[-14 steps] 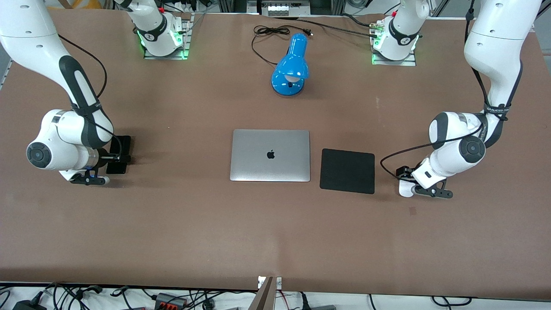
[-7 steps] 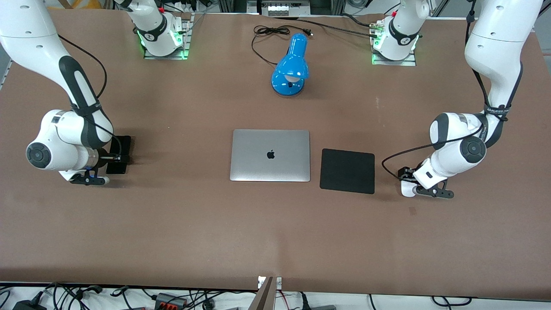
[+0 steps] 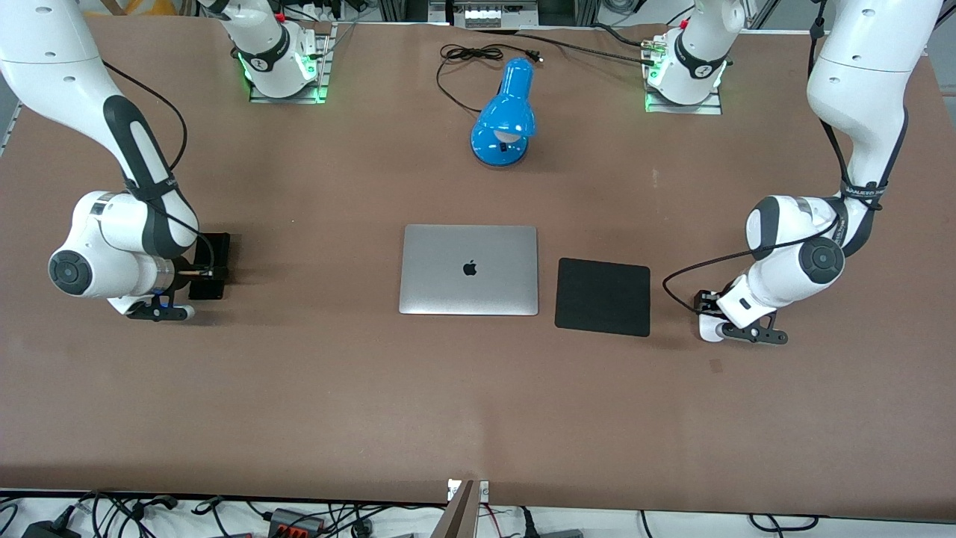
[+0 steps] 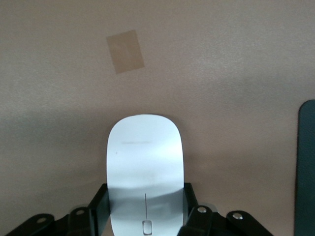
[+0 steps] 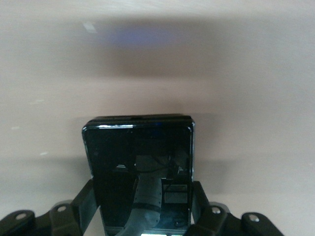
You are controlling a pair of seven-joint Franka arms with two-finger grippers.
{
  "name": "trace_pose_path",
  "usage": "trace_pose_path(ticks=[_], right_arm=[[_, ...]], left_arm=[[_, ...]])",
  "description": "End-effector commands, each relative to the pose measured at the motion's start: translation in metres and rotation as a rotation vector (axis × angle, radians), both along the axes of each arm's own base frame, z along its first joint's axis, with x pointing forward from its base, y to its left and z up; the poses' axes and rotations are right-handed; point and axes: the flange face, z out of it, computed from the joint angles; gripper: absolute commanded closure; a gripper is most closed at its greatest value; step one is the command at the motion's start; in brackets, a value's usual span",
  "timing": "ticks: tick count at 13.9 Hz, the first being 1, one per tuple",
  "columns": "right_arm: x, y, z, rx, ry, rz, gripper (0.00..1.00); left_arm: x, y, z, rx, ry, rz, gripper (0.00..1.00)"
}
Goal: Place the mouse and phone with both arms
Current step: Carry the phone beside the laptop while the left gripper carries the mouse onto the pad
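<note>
Mouse (image 4: 144, 172) sits pinched in the left gripper (image 4: 145, 209) at the left arm's end beside the pad (image 3: 603, 297), while the right gripper (image 5: 142, 209) clamps the phone (image 5: 140, 167) at the right arm's end.

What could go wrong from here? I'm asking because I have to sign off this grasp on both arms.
The left gripper pinches only the front end of the small white oval mouse, whose smooth shell could slip out once lifted. The right gripper clamps the slim glossy black phone by its edges near one end, so it may tilt or slide. The square matte black pad lies beside the mouse, and a low carry might catch its edge.
</note>
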Motion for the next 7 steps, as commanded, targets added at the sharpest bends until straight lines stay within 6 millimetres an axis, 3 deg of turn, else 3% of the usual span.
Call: trace_pose_path(ticks=[1, 4, 7], right_arm=[[0.007, 0.043, 0.045, 0.017, -0.019, 0.019, 0.73], [0.016, 0.120, 0.056, 0.025, -0.043, -0.026, 0.73], [0.017, 0.194, 0.060, 0.024, -0.063, -0.013, 0.72]], left_arm=[[0.007, -0.016, 0.032, 0.017, 0.043, -0.037, 0.55], [0.007, -0.061, 0.059, 0.035, 0.128, -0.016, 0.55], [-0.003, -0.111, 0.063, 0.043, 0.186, -0.018, 0.54]])
